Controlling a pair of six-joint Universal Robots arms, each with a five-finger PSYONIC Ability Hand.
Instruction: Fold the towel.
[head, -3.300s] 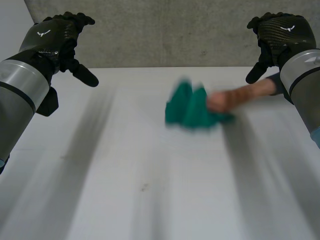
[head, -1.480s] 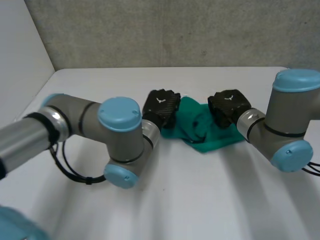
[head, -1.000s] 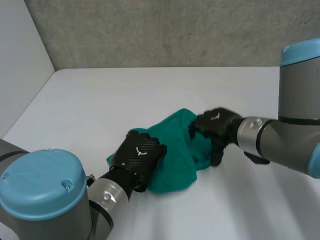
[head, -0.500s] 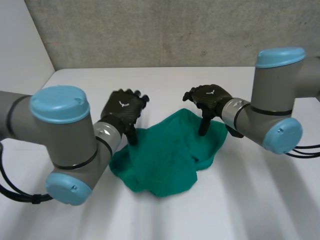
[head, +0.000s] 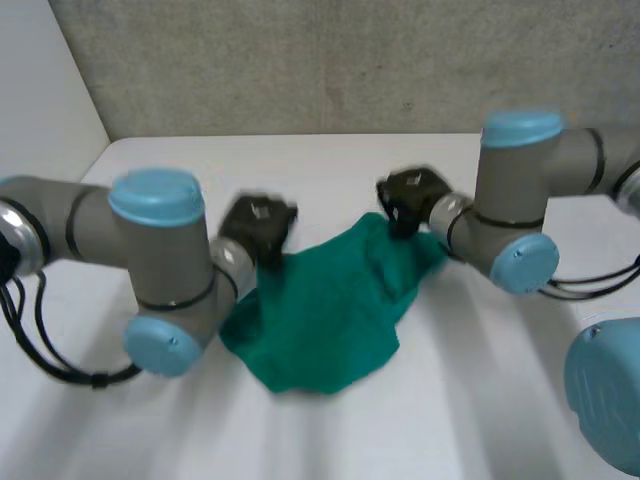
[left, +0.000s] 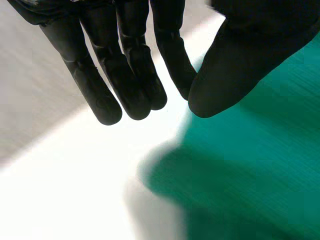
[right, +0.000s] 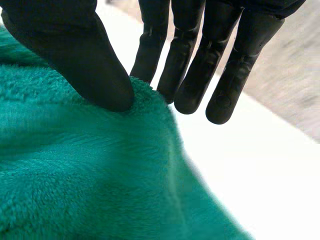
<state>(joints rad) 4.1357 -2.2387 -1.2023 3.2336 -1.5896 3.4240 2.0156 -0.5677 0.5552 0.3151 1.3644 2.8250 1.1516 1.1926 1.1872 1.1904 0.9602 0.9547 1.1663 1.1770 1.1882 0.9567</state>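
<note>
Towel (head: 320, 310) lies crumpled but spread out mid-table (head: 200, 160), approx where it was half a sec ago, tho its right lobe looks drawn in a bit. My left hand (head: 258, 222) has dropped since then: it was up w/ everything splayed, now it's low at the towel's far-left edge. Its fingers (left: 127, 75) are closed in toward the thumb over bare table just beside the cloth. The left thumb (left: 235, 65) hangs over the green edge w/ its tip against the nearest finger, nothing held. My right hand (head: 408, 192) is at the towel's far-right corner, about the same spot as before, and still down at the cloth. Now the right thumb (right: 75, 50) sits on the cloth, and the rim stands up btwn it and the nearest of the straight digits, so the right hand is grasping the towel in a pinch.
</note>
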